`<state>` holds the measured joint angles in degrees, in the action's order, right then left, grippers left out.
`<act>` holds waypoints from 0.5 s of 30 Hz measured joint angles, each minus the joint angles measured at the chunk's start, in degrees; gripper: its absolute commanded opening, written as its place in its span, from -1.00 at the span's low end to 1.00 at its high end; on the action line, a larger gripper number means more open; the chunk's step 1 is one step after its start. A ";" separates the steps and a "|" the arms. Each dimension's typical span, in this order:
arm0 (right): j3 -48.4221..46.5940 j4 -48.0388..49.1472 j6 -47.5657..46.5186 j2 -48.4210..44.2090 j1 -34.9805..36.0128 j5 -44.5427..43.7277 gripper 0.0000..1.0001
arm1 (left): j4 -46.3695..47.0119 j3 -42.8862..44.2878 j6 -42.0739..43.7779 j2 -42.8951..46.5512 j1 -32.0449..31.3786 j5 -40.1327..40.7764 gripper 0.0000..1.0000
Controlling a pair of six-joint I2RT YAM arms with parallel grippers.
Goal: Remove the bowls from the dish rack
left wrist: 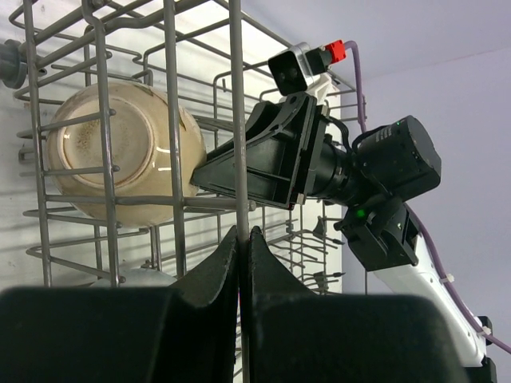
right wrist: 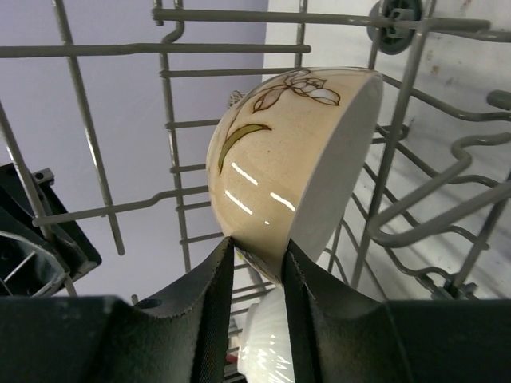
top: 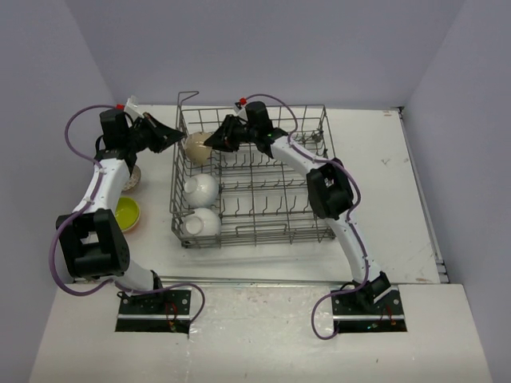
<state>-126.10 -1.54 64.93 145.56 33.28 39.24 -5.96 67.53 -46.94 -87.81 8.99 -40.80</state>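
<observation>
Item: tan bowl [right wrist: 295, 159], standing on edge, far-left corner of dish rack [top: 263, 237]. My right gripper [right wrist: 257, 243] is closing on its rim, jaws barely parted, for lifting. Also my left gripper [left wrist: 242, 235], clamped shut on the rack's left wall, steadying it, I judge.

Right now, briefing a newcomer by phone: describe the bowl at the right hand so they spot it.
Find the grey wire dish rack mid-table; three bowls line its left side. It is the farthest one, the tan bowl with a leaf pattern; the two nearer bowls are plain white.
</observation>
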 measured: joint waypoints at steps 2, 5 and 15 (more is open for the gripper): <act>-0.02 1.53 1.03 0.07 0.24 0.09 -0.43 | 0.50 -0.26 -0.09 0.02 0.00 -0.11 -1.00; -0.09 3.93 2.86 0.46 0.57 0.61 -0.43 | 1.07 -0.59 -0.46 0.09 0.04 -0.20 -1.00; -2.01 11.21 8.85 3.19 2.05 0.79 -0.88 | 1.57 -0.87 -0.57 0.24 0.07 -0.20 -1.00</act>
<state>-128.11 9.67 73.78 148.75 35.33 40.03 -4.38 66.65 -47.51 -87.57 9.06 -40.99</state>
